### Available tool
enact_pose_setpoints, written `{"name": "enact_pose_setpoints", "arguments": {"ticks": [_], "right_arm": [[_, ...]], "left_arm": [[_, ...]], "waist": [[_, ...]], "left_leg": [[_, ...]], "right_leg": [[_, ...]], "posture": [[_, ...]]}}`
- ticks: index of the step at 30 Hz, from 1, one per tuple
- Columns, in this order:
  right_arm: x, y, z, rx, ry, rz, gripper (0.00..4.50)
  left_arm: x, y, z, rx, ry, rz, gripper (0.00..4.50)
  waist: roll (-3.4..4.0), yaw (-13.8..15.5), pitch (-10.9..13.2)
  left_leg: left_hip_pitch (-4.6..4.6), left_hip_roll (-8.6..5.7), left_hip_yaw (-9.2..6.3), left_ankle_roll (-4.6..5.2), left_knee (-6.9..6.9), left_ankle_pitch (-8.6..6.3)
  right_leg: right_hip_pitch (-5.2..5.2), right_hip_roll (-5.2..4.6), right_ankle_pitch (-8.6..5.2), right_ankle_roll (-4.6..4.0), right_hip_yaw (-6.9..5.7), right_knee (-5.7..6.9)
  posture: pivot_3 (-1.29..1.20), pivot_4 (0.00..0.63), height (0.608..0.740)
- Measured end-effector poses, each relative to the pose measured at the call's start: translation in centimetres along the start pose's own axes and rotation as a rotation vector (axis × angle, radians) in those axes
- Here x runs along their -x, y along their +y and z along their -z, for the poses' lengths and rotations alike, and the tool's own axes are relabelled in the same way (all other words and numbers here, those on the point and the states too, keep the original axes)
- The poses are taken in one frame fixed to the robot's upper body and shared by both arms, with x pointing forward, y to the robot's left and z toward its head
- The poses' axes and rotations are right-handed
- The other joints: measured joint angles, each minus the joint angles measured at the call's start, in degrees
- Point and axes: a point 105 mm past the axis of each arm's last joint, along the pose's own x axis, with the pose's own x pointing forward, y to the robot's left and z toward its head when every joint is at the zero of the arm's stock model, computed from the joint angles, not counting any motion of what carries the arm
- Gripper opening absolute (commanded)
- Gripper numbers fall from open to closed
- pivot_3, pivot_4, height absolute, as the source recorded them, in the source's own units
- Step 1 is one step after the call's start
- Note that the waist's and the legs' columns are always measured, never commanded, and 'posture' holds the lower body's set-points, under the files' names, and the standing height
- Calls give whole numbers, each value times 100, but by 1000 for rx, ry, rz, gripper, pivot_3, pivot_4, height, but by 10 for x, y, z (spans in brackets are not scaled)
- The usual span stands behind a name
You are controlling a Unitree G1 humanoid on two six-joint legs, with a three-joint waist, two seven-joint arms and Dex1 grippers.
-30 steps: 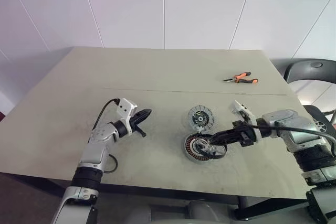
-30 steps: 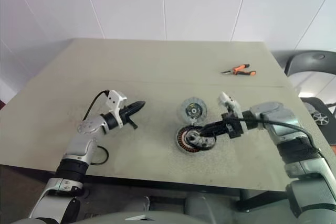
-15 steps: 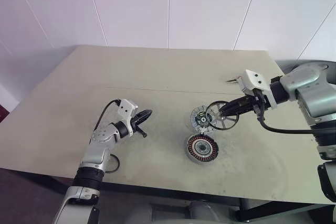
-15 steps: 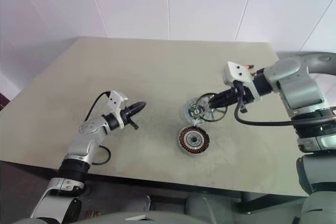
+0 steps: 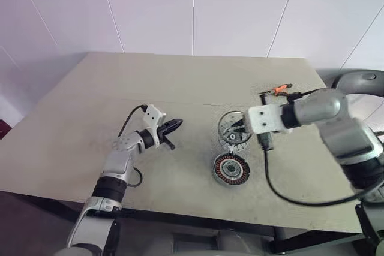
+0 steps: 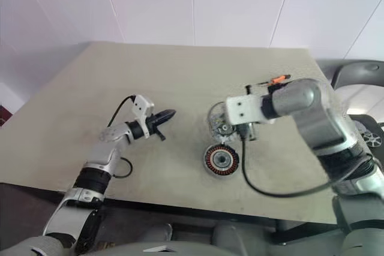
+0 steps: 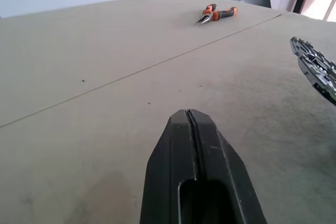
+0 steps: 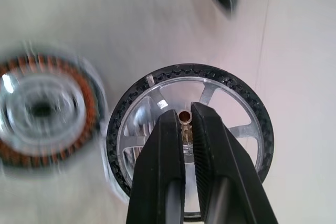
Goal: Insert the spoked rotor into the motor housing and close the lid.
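Observation:
My right gripper [image 8: 184, 115] is shut on the hub pin of the spoked rotor [image 8: 252, 109], a silver wheel with a dark toothed rim. It holds the rotor [image 5: 224, 118] in the air just above the lid [image 5: 230, 139], which stands tilted open at the housing's edge and is partly hidden. The motor housing [image 5: 231, 169], with its copper windings facing up, sits on the table nearer to me than the lid. Left of these parts my left gripper [image 5: 175, 125] hovers shut and empty, pointing towards them. The lid's edge [image 7: 315, 69] shows ahead of its fingertips [image 7: 191, 124].
Orange-handled pliers [image 5: 279, 90] lie far back on the right of the beige table [image 5: 180, 82]. A black chair [image 5: 360, 79] stands beyond the table's right corner. White wall panels rise behind.
The right gripper has lifted the rotor off the housing, carried it back over the lid and rolled its wrist. The left gripper has crept slightly towards the parts.

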Motion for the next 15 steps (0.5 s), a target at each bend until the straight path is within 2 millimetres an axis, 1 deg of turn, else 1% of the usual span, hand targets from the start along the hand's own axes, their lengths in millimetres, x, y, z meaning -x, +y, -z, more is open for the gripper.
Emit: {"name": "enact_pose_setpoints", "arguments": {"ticks": [2,3,5,7,8,10,12,15], "right_arm": [[4,11,6,-56,28,-6,13],[7,11,7,-66,40,3,13],[16,5,5,-56,57,61,13],[24,-4,0,-27,56,131,13],[26,-6,-1,-19,55,154,13],[30,-8,-1,-7,66,200,13],[33,-4,0,-5,76,234,13],[35,6,2,-16,84,259,13]], "left_arm": [[-3,2,3,-1,16,12,0],[-4,3,5,3,25,18,0],[-11,2,3,7,22,43,0],[-20,0,-4,-7,8,67,0],[-23,0,-8,-15,1,78,0],[-31,-3,-15,-27,-10,107,0],[-36,-6,-17,-30,-15,132,0],[-42,-10,-12,-18,5,160,0]], "waist": [[0,51,0],[-1,49,1],[-4,50,3],[-15,43,9],[-17,37,10],[-19,34,11],[-21,36,12],[-24,33,14]], "left_leg": [[-7,-6,2,2,3,-1],[-7,-9,6,3,5,-1],[-5,-11,6,3,8,-1],[4,-8,6,3,7,-1],[4,-6,6,3,7,-1],[4,-5,7,3,5,-1],[3,-5,7,3,0,-1],[-3,-5,9,6,0,-3]], "right_leg": [[-2,-14,-1,1,1,-4],[-2,-15,-1,1,2,-4],[1,-14,-2,1,2,-3],[7,-6,-3,4,1,-1],[7,-3,-13,20,1,-2],[6,-1,-14,22,1,-2],[5,-2,-14,23,1,-3],[-3,-2,-10,18,4,-2]], "posture": [[0,0,740],[0,0,740],[0,0,740],[0,0,740],[0,0,740],[0,0,740],[0,0,740],[0,0,740]]}}
